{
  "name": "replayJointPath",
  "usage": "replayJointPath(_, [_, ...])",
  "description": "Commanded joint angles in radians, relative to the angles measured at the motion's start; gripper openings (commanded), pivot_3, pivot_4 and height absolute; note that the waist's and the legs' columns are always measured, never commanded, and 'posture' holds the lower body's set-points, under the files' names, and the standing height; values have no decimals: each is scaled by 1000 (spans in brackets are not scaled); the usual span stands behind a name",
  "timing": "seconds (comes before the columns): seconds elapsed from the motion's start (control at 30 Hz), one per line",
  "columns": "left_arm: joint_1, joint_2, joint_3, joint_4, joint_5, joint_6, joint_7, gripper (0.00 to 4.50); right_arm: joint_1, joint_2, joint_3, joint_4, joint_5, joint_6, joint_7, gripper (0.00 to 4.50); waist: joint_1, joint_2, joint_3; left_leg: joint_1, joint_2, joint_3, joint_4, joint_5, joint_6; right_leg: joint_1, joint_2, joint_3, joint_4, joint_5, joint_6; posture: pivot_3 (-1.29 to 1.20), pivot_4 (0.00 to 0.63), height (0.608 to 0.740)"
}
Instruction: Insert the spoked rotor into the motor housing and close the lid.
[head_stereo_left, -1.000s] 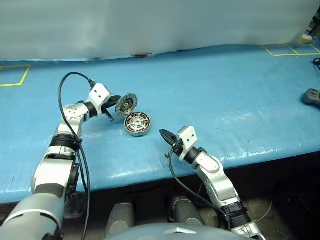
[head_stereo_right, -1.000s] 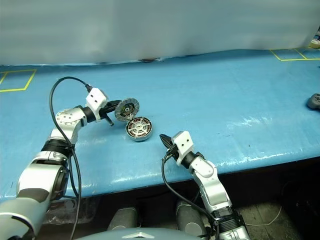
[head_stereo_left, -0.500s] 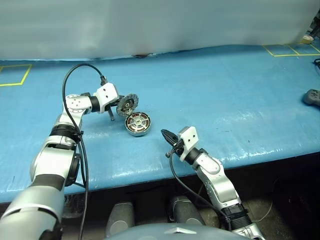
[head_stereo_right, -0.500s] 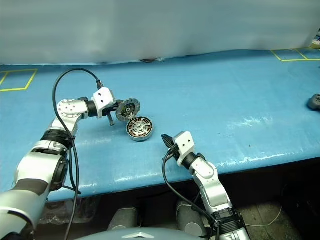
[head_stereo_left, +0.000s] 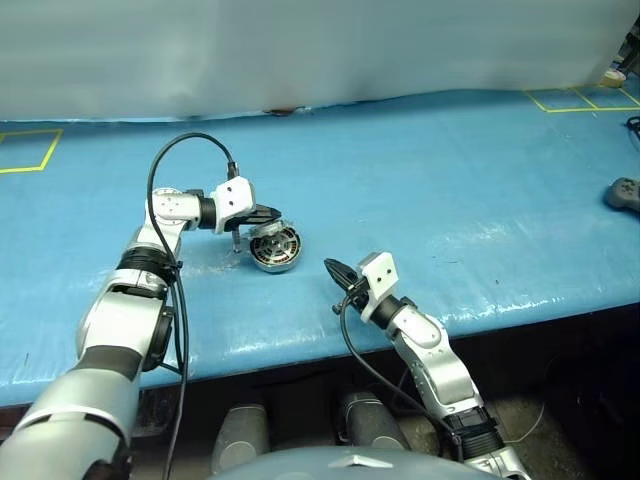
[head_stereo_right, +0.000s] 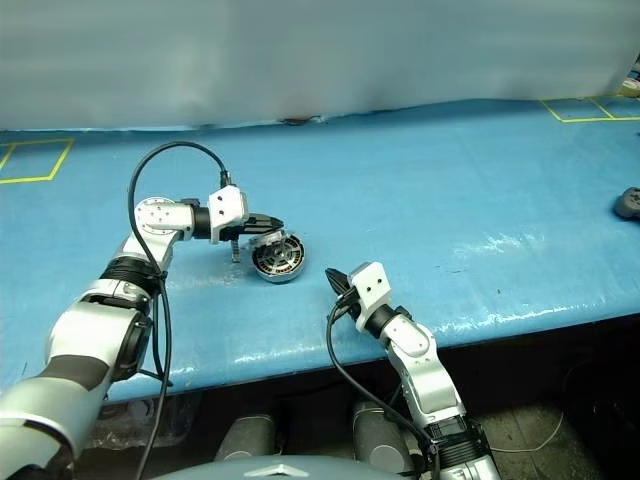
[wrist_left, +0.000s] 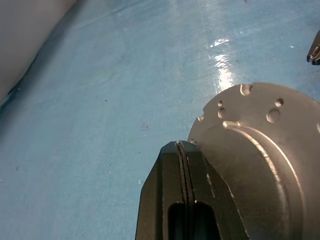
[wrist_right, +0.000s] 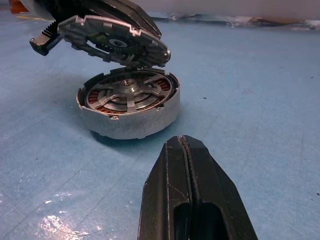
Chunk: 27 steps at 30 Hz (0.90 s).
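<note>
Right at the left fingers (wrist_left: 186, 200): they're pressed together, no gap, nothing pinched between them, and they're lying on the plain outer face of the lid (wrist_left: 260, 160). So it's a push, not a grab. From the right wrist view you can see the lid (wrist_right: 115, 41) tipped over the housing (wrist_right: 127, 107) with a wedge of daylight left under it, hinge side at the back, not seated yet.

What changed: 1 second ago the lid stood nearly upright behind the housing with its segmented face toward the camera. Half a second ago it was leaning. Now it's folded most of the way down, and the left gripper (head_stereo_left: 268, 213) has swung in from the side to sit over the top of it. The housing (head_stereo_left: 275, 248) hasn't budged on the blue surface (head_stereo_left: 450, 180).

Inside the housing I see copper windings and a spoked piece with a silver hub sitting in there, which I'd take for the rotor (wrist_right: 125, 95), already dropped in. If so, insertion is done and closing the lid is the last step, well underway.

Right gripper (head_stereo_right: 332, 276) is also closed on nothing, parked near the surface's front edge, a bit apart from the housing, same spot as before.

There's a dark gadget (head_stereo_left: 624, 193) way off at the right edge, not involved.
</note>
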Motion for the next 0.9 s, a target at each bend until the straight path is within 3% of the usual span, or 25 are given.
replayJointPath(0.03, [15, -3, -11, -43, -9, 1, -49, 15, -19, 3, -16, -19, 8, -10, -3, 0, -1, 0, 0, 0, 0, 0, 0, 0, 0, 0, 0, 0, 0, 0, 0, 0, 150, 740])
replayJointPath(0.3, [47, -13, -1, -72, -22, 31, -61, 15, -27, -2, -15, -11, 4, -12, -2, 0, 0, 0, 0, 0, 0, 0, 2, 0, 0, 0, 0, 0, 2, 0, 0, 0, 150, 740])
replayJointPath(0.6, [84, -57, 47, -101, -62, 25, 83, 15, -27, 1, -12, -12, 5, -7, -3, 0, 0, 0, 0, 0, 0, -1, 6, 0, 0, 1, 0, 0, 4, 0, 1, 0, 150, 740])
replayJointPath(0.9, [119, -42, 65, -149, -95, 44, 66, 15, -36, -1, -14, -6, 8, -4, 3, 0, 0, 0, 0, 0, 0, -1, 12, 0, 1, 2, 0, 0, 8, 1, 1, 0, 150, 740])
